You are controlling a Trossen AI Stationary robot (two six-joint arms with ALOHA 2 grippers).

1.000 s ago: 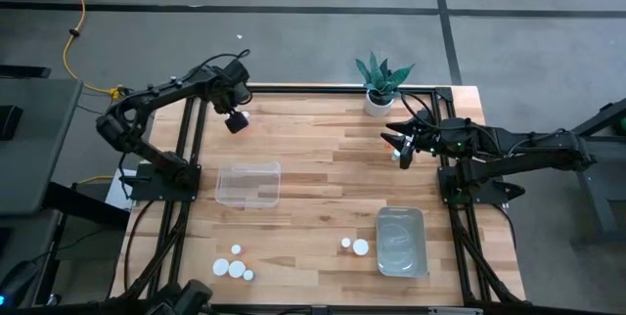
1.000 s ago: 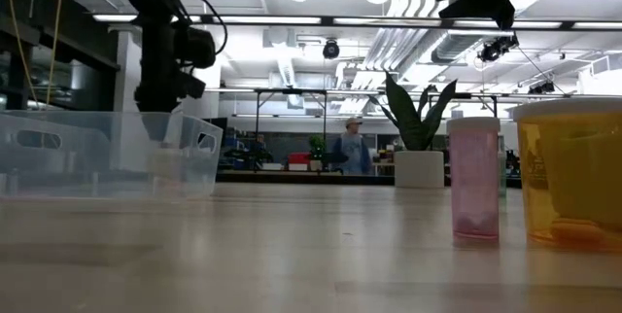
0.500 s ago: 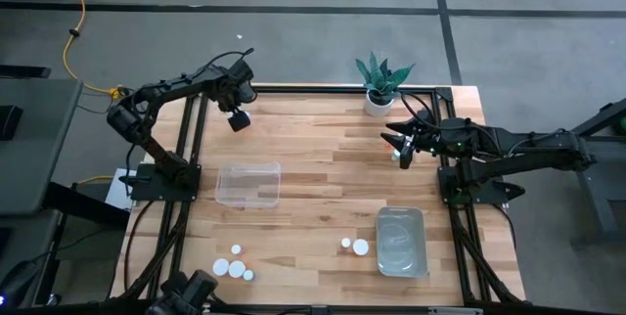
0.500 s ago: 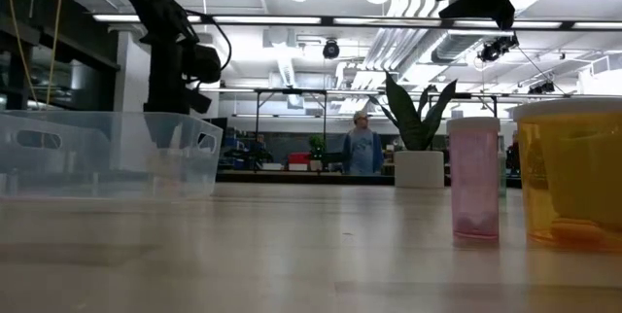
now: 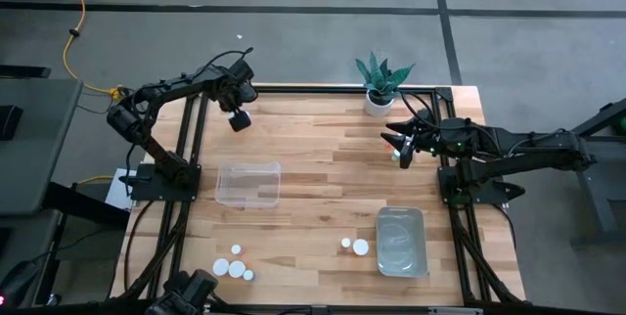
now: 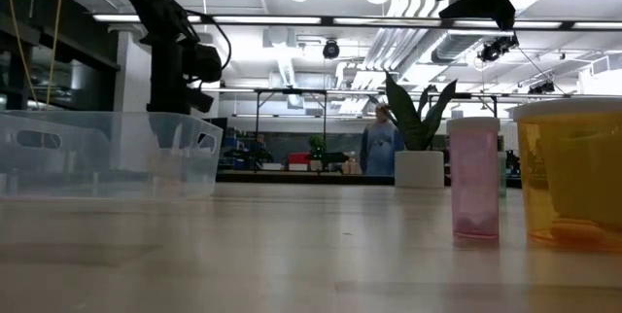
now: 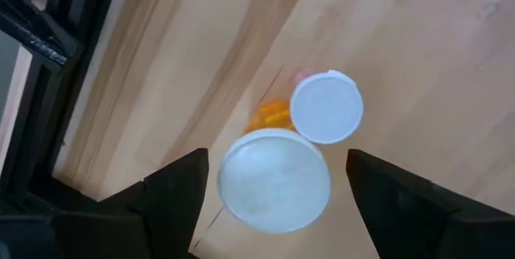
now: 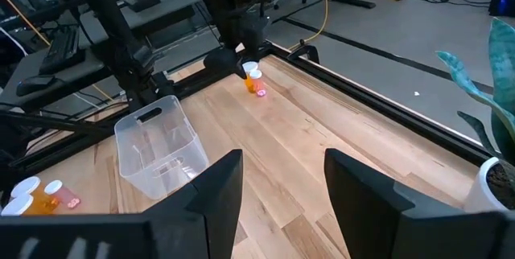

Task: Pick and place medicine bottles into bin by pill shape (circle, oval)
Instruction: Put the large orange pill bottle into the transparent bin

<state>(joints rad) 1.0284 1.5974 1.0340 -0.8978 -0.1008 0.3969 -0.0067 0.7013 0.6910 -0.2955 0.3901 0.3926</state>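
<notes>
Two medicine bottles stand upright at the table's far left: one with a large white cap (image 7: 273, 180) and one with a smaller cap (image 7: 326, 106) and a pink body. My left gripper (image 7: 278, 162) is open, pointing down over them, its fingers on either side of the large cap without touching it. It also shows in the high view (image 5: 238, 117). My right gripper (image 5: 396, 149) is open and empty above the table's far right. Several more bottles (image 5: 235, 267) stand near the front left, and two bottles (image 5: 353, 246) stand beside the right bin.
A clear bin (image 5: 248, 184) stands left of centre and a second clear bin (image 5: 401, 242) at the front right. A potted plant (image 5: 380, 88) stands at the far edge. In the low view a pink bottle (image 6: 474, 179) and an orange bottle (image 6: 573, 172) stand close by.
My left gripper has gone down over the two bottles at the far left and a little toward the table's right; its arm has changed posture. The bottles stay where they were. A person in the room behind has walked to the right.
</notes>
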